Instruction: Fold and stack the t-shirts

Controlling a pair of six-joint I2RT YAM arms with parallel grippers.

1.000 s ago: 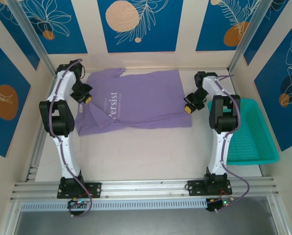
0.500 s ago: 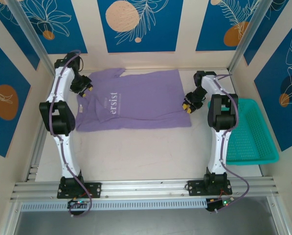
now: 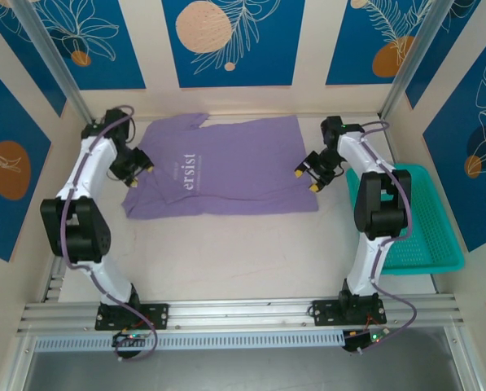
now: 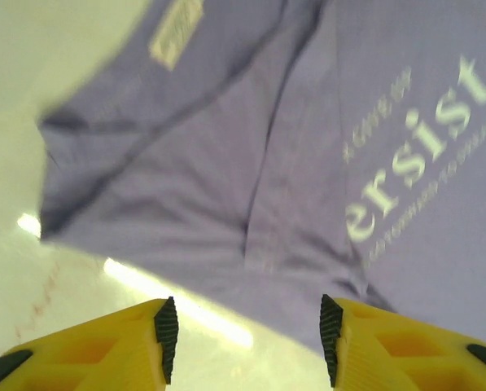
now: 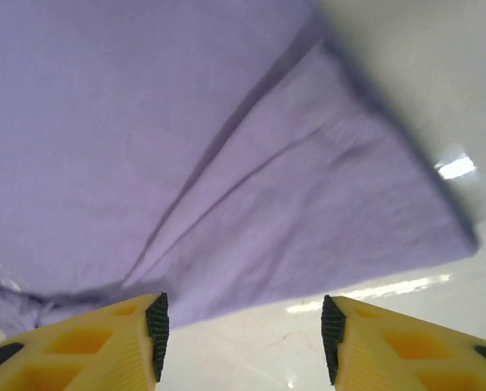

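A lavender-purple t-shirt (image 3: 234,167) with white lettering (image 3: 189,171) lies spread on the table's far half, collar end to the left, its near part folded over so the first letter is covered. My left gripper (image 3: 139,166) hovers open at the shirt's left edge; its wrist view has the lettering (image 4: 418,155), a folded sleeve (image 4: 186,163) and the open gripper (image 4: 244,338) over the cloth's edge. My right gripper (image 3: 308,177) stands open at the shirt's right hem; in the right wrist view that gripper (image 5: 243,338) is just off the folded hem (image 5: 308,220).
A teal mesh basket (image 3: 426,236) sits at the table's right side, beside the right arm. Metal frame posts (image 3: 55,69) rise at both back corners. The white tabletop (image 3: 234,252) lies bare between the shirt and the arm bases.
The left arm's elbow swung out to the left and its gripper rose over the shirt's left edge. The right gripper rose and opened by the hem. The shirt's near-left corner shifted slightly.
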